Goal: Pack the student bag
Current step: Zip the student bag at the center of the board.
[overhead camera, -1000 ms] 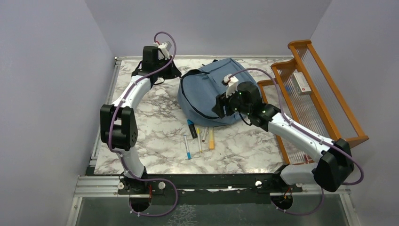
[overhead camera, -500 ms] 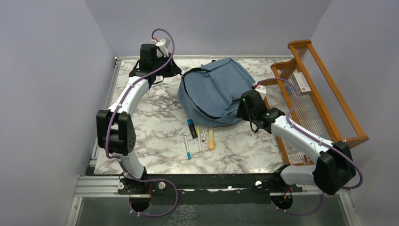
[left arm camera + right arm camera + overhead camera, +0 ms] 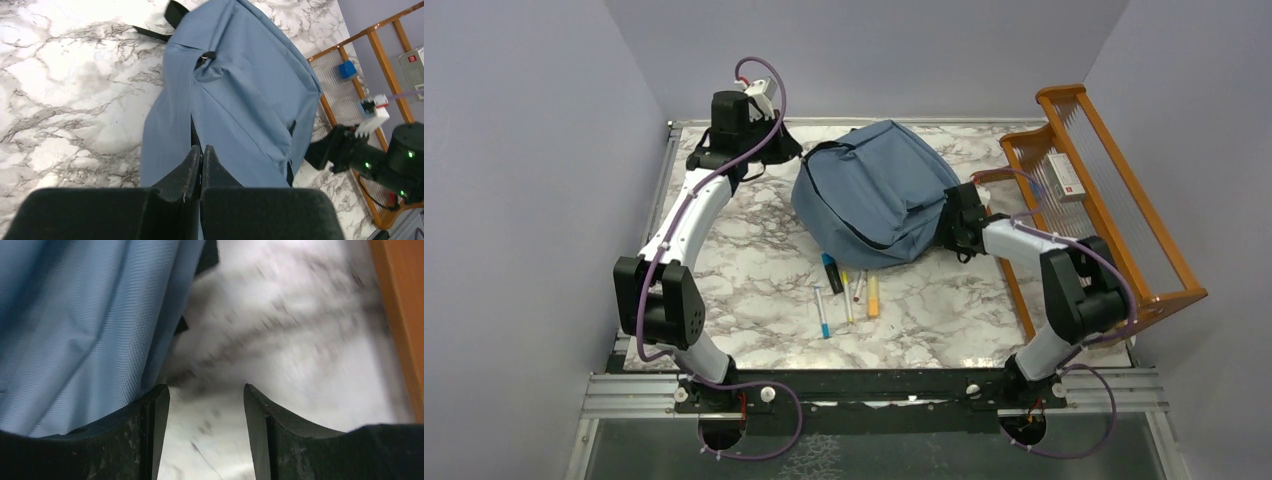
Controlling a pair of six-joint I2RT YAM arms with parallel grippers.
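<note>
The dusty-blue student bag [image 3: 874, 195] lies at the back middle of the marble table [image 3: 744, 250]. My left gripper [image 3: 782, 145] is at the bag's back left edge. In the left wrist view that gripper [image 3: 201, 148] is shut, with the bag's [image 3: 240, 90] black zipper line running straight into its closed tips. Low at the bag's right side is my right gripper [image 3: 946, 228], between the bag and the rack. Seen from its own wrist, the right gripper [image 3: 206, 390] is open over bare marble, its left finger [image 3: 150, 415] against the blue fabric [image 3: 75, 330].
An orange wooden rack [image 3: 1114, 190] stands along the right edge with a white box [image 3: 1064, 175] on it. Several pens and markers [image 3: 849, 290] lie in front of the bag. Purple walls close in the left, back and right.
My right gripper left the top of the bag and dropped to its right side. My left gripper rose and drew slightly left, and the bag slid left with it.
</note>
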